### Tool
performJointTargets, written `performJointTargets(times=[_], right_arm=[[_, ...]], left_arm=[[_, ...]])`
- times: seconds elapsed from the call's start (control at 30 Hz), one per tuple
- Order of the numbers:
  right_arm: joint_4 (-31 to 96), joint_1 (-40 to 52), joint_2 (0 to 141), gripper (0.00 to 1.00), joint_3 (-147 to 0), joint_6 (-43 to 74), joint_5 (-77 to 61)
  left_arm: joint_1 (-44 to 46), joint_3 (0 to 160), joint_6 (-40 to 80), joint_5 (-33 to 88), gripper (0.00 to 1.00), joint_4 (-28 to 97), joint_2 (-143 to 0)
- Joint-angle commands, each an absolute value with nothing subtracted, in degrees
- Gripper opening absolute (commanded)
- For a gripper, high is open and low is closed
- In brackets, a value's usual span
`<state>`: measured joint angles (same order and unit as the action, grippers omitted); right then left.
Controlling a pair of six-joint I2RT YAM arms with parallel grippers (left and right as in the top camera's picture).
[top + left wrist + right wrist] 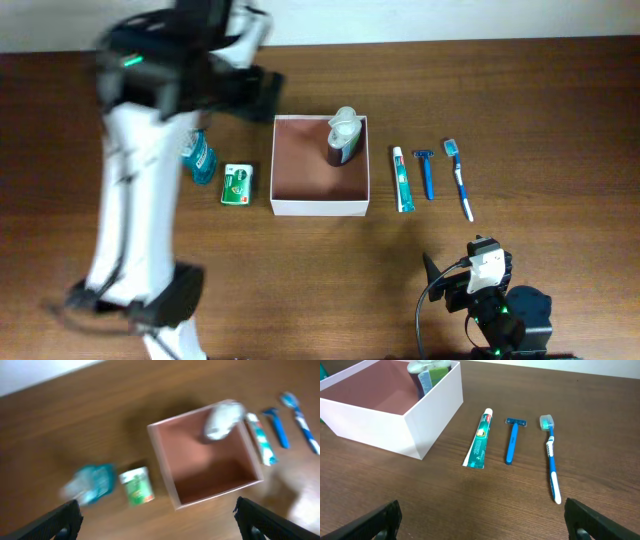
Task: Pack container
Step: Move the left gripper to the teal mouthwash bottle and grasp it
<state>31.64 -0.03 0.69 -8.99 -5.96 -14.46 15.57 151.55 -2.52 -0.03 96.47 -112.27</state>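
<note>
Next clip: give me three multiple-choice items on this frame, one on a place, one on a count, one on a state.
1. The green packet lies: A left of the container B inside it C right of it
2. Items lying right of the container: A one B three C five
3. The right gripper is: A open, empty B shut on an item C hidden
A: it sits beside the left wall. B: toothpaste, razor, toothbrush. A: fingers spread, nothing between.

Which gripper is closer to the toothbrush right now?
Right. The right gripper faces the toothbrush from close by; the left gripper is raised on the container's opposite side.
</note>
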Motion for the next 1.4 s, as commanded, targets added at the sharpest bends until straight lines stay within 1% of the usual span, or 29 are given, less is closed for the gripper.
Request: performJointTargets(times=[0.0,0.13,0.33,0.47,0.63,0.73,0.83,1.0,1.13,1.2,1.37], right_arm=[[31.7,-0.4,0.3,0.99,-8.7,-5.5,-14.2],[31.7,-0.4,0.3,0.99,-8.7,-5.5,-14.2],[31.7,-0.4,0.3,0.99,-8.7,-5.5,-14.2],[31.7,-0.4,0.3,0.99,-8.7,-5.5,-14.2],[31.7,-0.4,0.3,0.99,-8.7,-5.5,-14.2],[31.7,-0.4,0.3,0.99,-8.7,-5.5,-14.2],[31.7,-0.4,0.3,0.99,-8.7,-5.5,-14.2],[31.7,-0.4,0.3,0.99,-8.7,-5.5,-14.2],[31.7,-0.4,0.3,0.99,-8.7,-5.5,-14.2],[31.7,-0.4,0.3,0.99,-8.7,-5.5,-14.2],[31.7,-0.4,0.3,0.99,-8.7,-5.5,-14.2]], left_arm=[[9.0,143.5,-1.7,-2.7,0.99,96.7,-107.9],[3.4,134.6,-3.3,1.5,0.99,94.9,-108.7],[0.0,118.1,-5.1,-0.2,0.99,83.2,-111.6],[-1.3,115.5,-5.0,-2.5,0.98,80.2,-114.8],[-2.4,115.3,-5.0,-2.6,0.97,77.3,-119.1],[-2.5,115.3,-5.1,-2.2,0.92,77.2,-121.6],[-2.3,115.3,-5.5,0.4,0.80,77.3,-123.9],[-2.1,115.3,-5.5,0.7,0.69,76.5,-124.3],[-2.1,115.3,-5.5,0.7,0.48,76.5,-124.3],[-2.0,115.3,-5.5,0.7,0.39,76.6,-124.3],[-2.0,116.0,-5.5,0.7,0.21,78.4,-124.3]])
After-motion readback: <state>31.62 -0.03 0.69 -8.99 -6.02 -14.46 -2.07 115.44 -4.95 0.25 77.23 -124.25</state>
